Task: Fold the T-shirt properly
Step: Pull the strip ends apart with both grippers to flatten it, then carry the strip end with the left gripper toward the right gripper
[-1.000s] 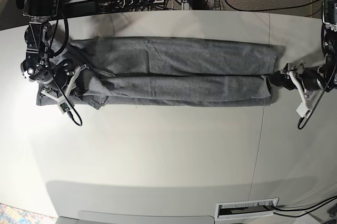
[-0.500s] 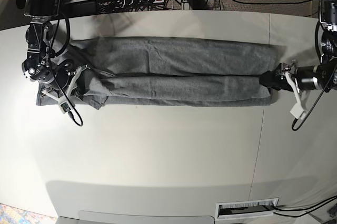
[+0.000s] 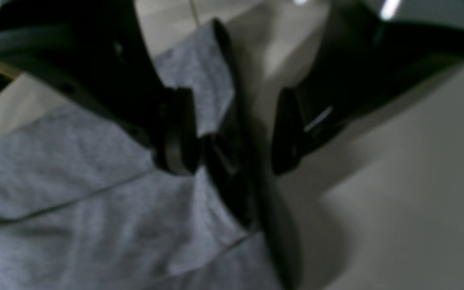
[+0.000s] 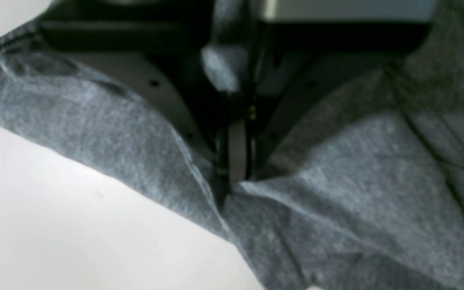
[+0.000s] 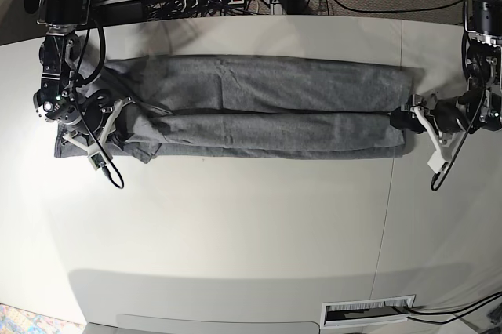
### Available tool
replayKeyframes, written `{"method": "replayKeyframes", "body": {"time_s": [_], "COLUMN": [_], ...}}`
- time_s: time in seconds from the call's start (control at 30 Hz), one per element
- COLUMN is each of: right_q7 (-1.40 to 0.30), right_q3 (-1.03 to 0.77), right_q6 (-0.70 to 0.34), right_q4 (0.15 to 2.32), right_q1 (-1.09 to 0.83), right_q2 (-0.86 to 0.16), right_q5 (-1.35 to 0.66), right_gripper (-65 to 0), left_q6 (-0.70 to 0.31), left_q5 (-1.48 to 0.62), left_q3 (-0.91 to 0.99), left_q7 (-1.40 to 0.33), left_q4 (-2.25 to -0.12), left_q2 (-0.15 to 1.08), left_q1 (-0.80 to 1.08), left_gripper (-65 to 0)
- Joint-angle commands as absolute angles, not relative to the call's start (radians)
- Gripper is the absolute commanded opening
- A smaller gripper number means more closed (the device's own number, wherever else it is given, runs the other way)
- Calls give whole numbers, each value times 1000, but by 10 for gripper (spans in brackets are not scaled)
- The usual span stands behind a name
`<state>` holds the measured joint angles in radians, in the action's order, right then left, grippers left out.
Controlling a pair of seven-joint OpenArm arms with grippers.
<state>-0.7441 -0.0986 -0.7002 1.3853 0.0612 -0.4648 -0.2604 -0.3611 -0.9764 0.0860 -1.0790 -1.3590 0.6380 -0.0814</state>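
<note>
The T-shirt (image 5: pixel 259 107) is lying folded into a long strip across the table (image 5: pixel 251 224). The left gripper (image 3: pixel 232 133) is reaching down from above at one end, its fingers (image 3: pixel 177 129) half open around the cloth's edge. At the other end, the right gripper (image 4: pixel 236 157) is pinching the cloth tight.

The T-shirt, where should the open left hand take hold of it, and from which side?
Probably the T-shirt's folded end edge next to the left hand, coming down steeply from above at that end. The layers stack there, so one pinch could catch them all.
</note>
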Motion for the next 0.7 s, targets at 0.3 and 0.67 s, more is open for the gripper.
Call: {"method": "replayKeyframes", "body": {"time_s": [0.3, 0.67], "right_q7": [-739, -740], "right_q3": [-104, -105], "right_q6": [-698, -698], "right_q4": [1396, 1396], "right_q1": [78, 78], "right_q2": [-479, -479], "right_q5": [-268, -268], "right_gripper": [-650, -650], "left_q6": [-340, -366], "left_q5": [-915, -994], "left_q3": [94, 94], "left_q7": [-1031, -1065], "left_q4": [-1372, -1372], "left_q2": [632, 527], "left_q1": [-55, 15], "left_gripper": [-330, -410]}}
